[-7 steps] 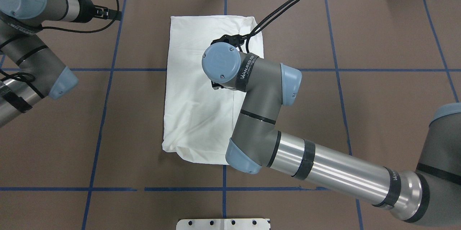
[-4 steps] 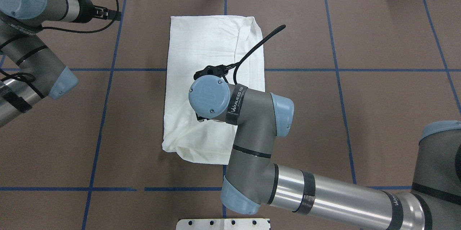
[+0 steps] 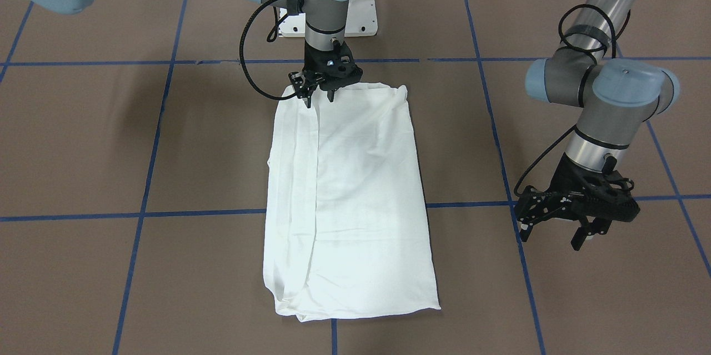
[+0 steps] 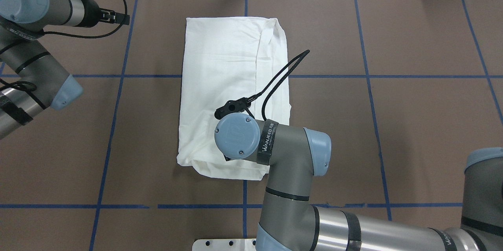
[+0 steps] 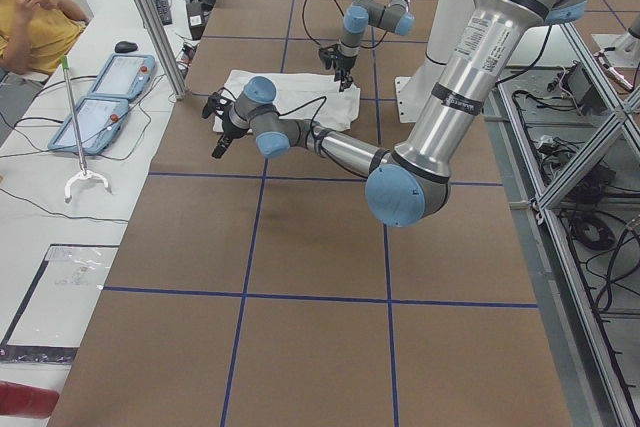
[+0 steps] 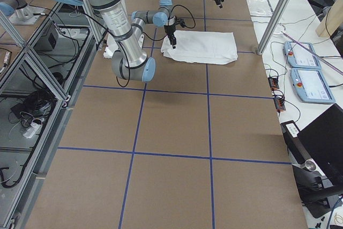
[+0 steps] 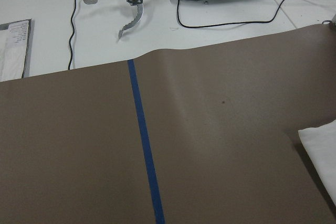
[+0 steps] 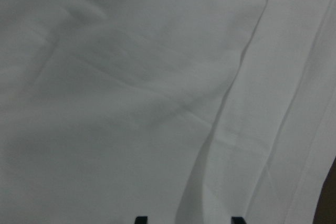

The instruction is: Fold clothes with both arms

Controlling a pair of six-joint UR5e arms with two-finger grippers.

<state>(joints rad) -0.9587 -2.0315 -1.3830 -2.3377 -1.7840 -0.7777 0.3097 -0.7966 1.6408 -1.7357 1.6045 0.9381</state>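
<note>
Right gripper (image 3: 319, 95): jaws spread and empty, poised just above the robot-side end of the T-shirt (image 3: 355, 194), having drawn back there from the far half within the last second. T-shirt: folded into a long strip, lying flat, stretching away from those fingertips, unmoved by the pass. Left gripper (image 3: 551, 233): spread, empty, well off to the side. Judged stage: lining up a grasp on this end for the next fold.

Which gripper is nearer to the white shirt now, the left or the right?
The right. The right gripper hangs over the end of the shirt nearest the robot; the left gripper is off to its side, above the bare table.
</note>
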